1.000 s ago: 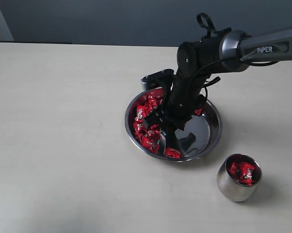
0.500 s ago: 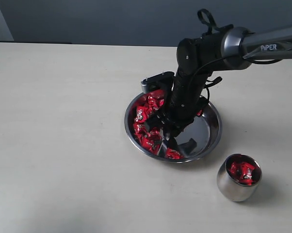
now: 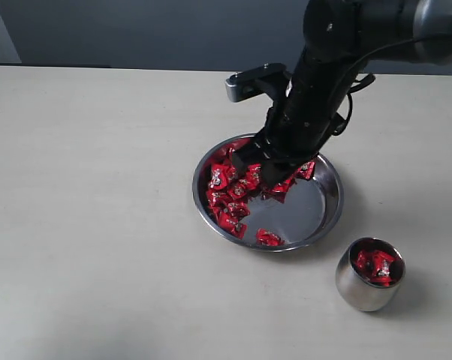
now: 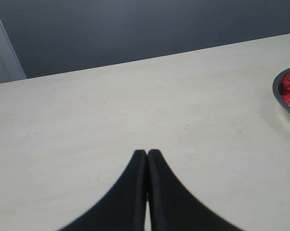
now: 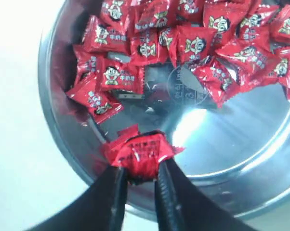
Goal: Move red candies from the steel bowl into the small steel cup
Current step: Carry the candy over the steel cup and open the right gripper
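The steel bowl (image 3: pixel 327 214) sits mid-table with many red candies (image 3: pixel 230 196) piled on its left side. Above the bowl, my right gripper (image 3: pixel 265 171) is shut on one red candy (image 5: pixel 139 153), lifted clear of the pile; the bowl's rim (image 5: pixel 58 125) and the other red candies (image 5: pixel 183 43) lie below it. The small steel cup (image 3: pixel 357 294) stands right of and nearer than the bowl, with several red candies (image 3: pixel 375 266) inside. My left gripper (image 4: pixel 147 153) is shut with nothing in it, hovering over bare table; the bowl's edge (image 4: pixel 278 98) shows at that view's side.
A pale table (image 3: pixel 98 187) spreads around the bowl and cup. A dark wall (image 3: pixel 136 30) runs behind the table's far edge. The right arm (image 3: pixel 339 45) reaches in from the upper right over the bowl.
My right gripper has risen out of the bowl with a red candy between its fingers and shifted toward the cup. The bowl and cup have stayed put.
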